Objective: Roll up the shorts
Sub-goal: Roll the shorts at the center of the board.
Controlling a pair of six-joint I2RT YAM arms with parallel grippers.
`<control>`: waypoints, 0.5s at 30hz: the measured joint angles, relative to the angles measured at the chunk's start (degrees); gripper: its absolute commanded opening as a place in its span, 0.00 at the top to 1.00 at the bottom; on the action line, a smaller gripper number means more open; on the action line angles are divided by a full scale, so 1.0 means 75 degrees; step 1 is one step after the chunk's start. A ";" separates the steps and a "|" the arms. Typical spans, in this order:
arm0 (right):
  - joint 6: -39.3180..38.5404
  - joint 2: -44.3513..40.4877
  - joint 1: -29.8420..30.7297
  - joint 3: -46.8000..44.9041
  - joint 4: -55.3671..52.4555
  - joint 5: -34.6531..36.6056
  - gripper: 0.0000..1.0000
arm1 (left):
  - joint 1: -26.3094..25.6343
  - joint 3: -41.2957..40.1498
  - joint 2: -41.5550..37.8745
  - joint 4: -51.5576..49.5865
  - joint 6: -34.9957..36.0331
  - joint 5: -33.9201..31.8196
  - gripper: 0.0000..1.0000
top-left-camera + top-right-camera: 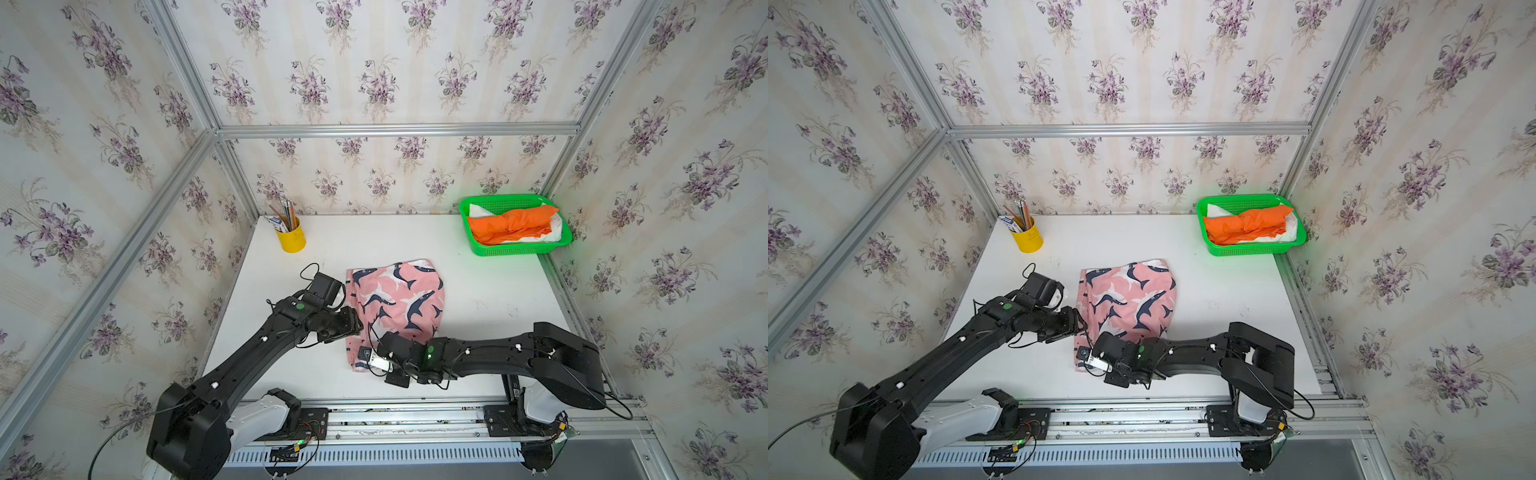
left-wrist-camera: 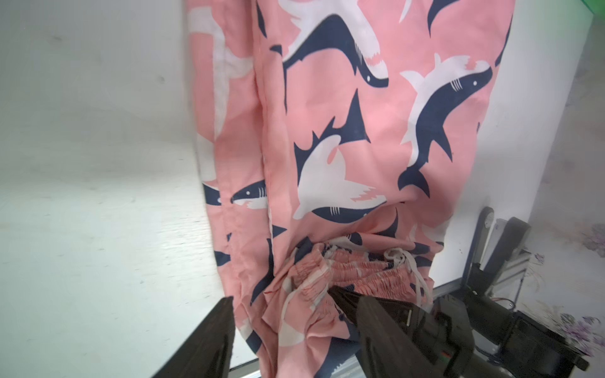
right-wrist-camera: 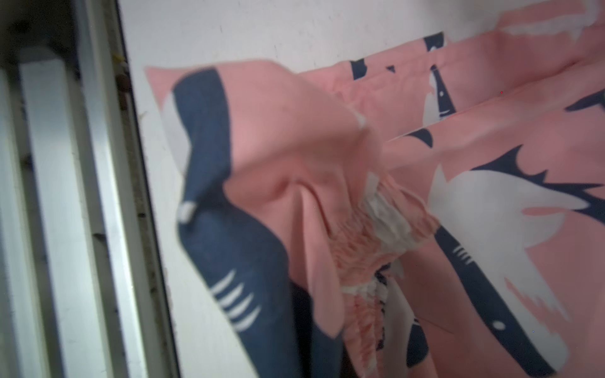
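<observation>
The pink shark-print shorts (image 1: 399,299) (image 1: 1129,299) lie partly folded mid-table, with the waistband end toward the front edge. My left gripper (image 1: 355,328) (image 2: 298,333) is at their left edge and open, its fingers (image 2: 212,337) standing apart above the cloth. My right gripper (image 1: 361,359) (image 1: 1086,357) sits on the near corner, shut on the gathered waistband (image 3: 370,248); cloth hides its jaws in the right wrist view. The orange shorts (image 1: 511,224) lie rolled on the white shorts (image 1: 550,232) in the green basket (image 1: 515,250).
A yellow cup (image 1: 291,241) holding pencils stands at the back left of the white table (image 1: 478,299). The basket occupies the back right corner. A metal rail (image 1: 415,409) runs along the front edge, and papered walls close in the other three sides.
</observation>
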 measured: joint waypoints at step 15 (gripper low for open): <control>-0.0242 0.1926 -0.2334 0.1495 -0.1431 -0.5394 1.00 | -0.0055 -0.1472 -0.0061 0.1897 0.0055 0.1568 0.20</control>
